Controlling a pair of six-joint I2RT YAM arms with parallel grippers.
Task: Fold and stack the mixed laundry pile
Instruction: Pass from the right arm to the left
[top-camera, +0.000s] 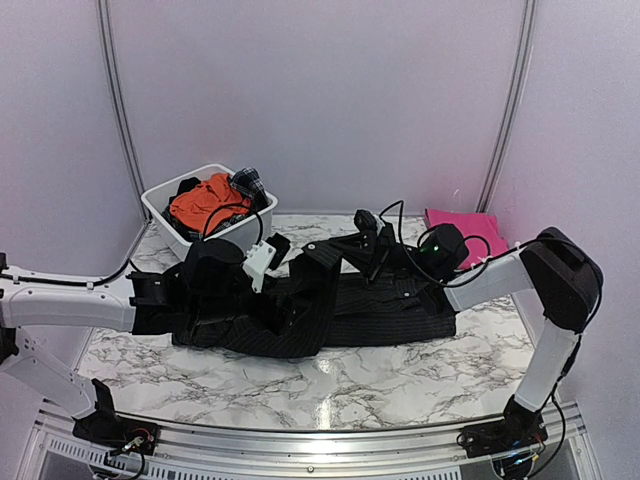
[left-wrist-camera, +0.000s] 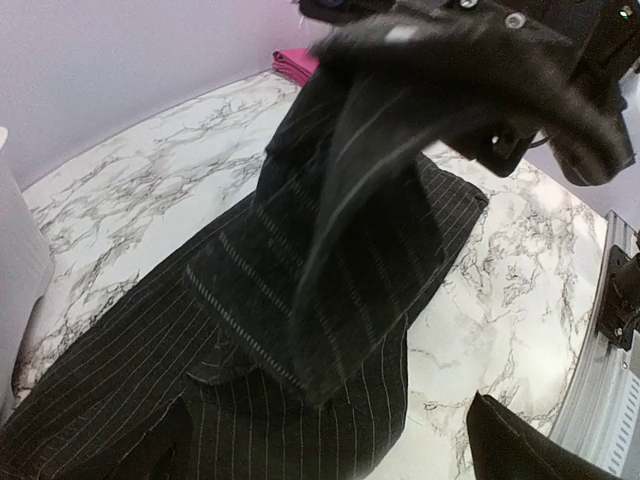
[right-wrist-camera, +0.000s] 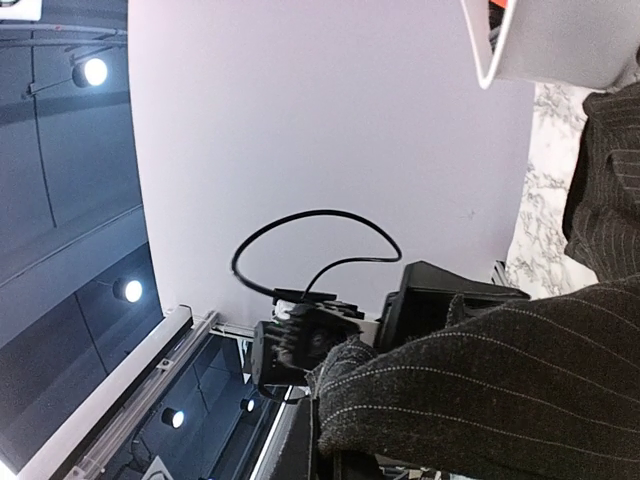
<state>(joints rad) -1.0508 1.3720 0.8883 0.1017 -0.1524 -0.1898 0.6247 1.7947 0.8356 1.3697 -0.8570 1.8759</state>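
Your right claw (top-camera: 366, 246) is pinching a raised flap of the black pinstriped shirt (top-camera: 390, 305), which sprawls across the middle of the desk (top-camera: 400, 380). Your left claw (top-camera: 268, 258), centre left, is spread and empty. With nothing pinning the cloth, pulling that flap could drag it and skew the fold.

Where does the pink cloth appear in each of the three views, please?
Top external: the pink cloth lies flat at the far right of the table.
Left wrist: a sliver of it shows at the top, left of centre.
Right wrist: not in view.
Shared landmark: the black pinstriped shirt, seen in all three.
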